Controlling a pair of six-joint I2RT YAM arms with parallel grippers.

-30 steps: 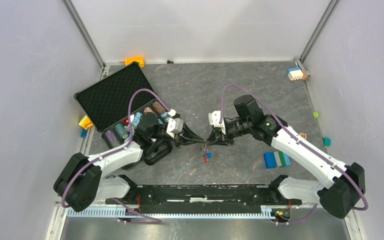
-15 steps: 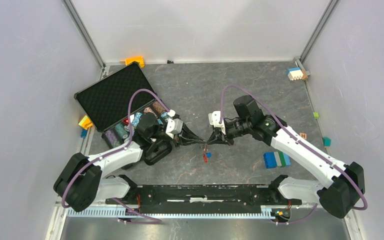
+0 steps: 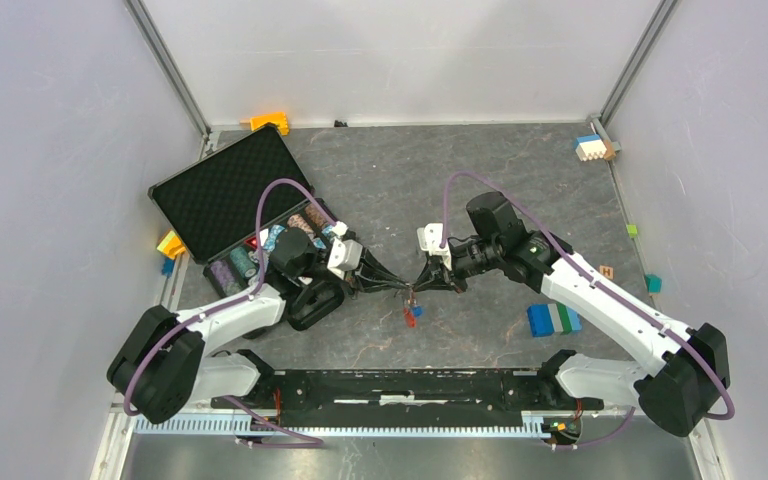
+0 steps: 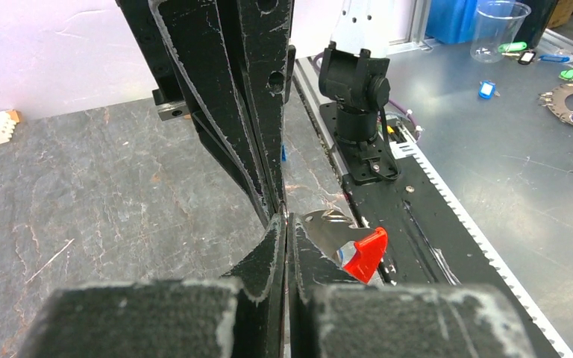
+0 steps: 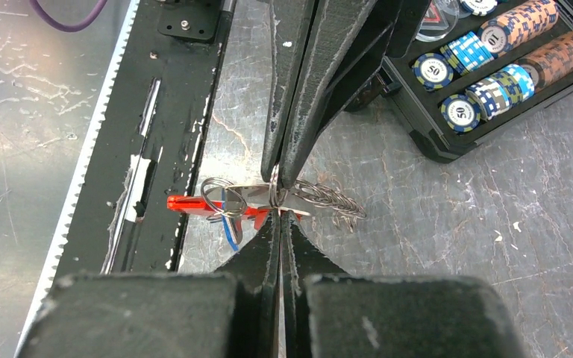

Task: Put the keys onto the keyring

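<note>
Over the table's middle, my left gripper (image 3: 407, 287) and right gripper (image 3: 417, 287) meet tip to tip. Both are shut on the keyring's small metal ring (image 5: 274, 195), the left gripper (image 4: 283, 221) from one side and the right gripper (image 5: 280, 212) from the other. The silvery chain strap (image 5: 330, 200) trails off one way. The long red clip (image 5: 192, 203) and a second wire ring (image 5: 220, 198) lie the other way. A flat metal blade (image 4: 327, 226) with a red plastic end (image 4: 365, 253) shows beside the left fingers. Below the grippers hang small red and blue key heads (image 3: 412, 314).
An open black case (image 3: 222, 190) with poker chips (image 5: 492, 63) sits behind the left arm. A blue-green-white block (image 3: 553, 319) lies near the right arm. Small coloured blocks (image 3: 592, 147) stand along the walls, and the black base rail (image 3: 400, 385) runs along the near edge.
My right gripper's jaws have closed onto the ring. The left wrist has shifted slightly left, and the hanging keys barely moved.
</note>
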